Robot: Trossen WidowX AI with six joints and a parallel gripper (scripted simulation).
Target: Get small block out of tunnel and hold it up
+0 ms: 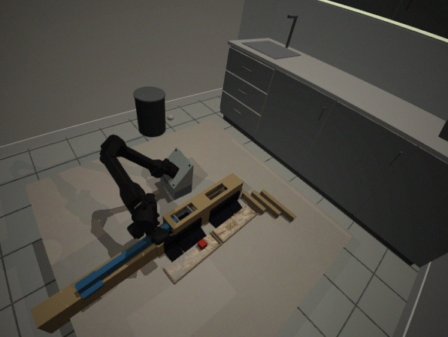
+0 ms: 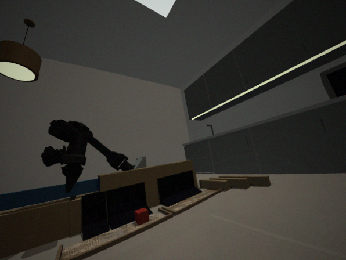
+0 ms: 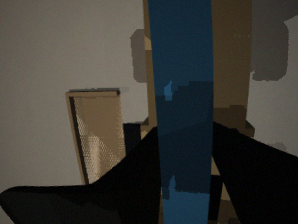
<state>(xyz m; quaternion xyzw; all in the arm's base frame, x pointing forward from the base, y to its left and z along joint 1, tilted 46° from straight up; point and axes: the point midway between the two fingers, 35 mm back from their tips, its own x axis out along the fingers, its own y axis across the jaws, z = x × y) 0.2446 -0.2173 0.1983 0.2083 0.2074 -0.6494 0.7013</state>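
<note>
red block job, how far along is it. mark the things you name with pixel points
Looks done: the red block (image 1: pixel 202 244) (image 2: pixel 141 216) is outside the tunnel (image 1: pixel 203 204) (image 2: pixel 151 180), on the shallow tray (image 1: pixel 188 259) (image 2: pixel 116 240) (image 3: pixel 92 93) beside it.
In hand: the gripper (image 1: pixel 161 234) (image 2: pixel 68 191) (image 3: pixel 184 131) is closed on the blue handle (image 1: pixel 120 259) (image 2: pixel 29 195) (image 3: pixel 182 40), not the block.
Left: grasping the block and holding it up.

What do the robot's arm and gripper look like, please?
The arm is matte black, with slim links and chunky joints. The gripper is black too, its fingers tapering to narrow tips. No markings are discernible.
</note>
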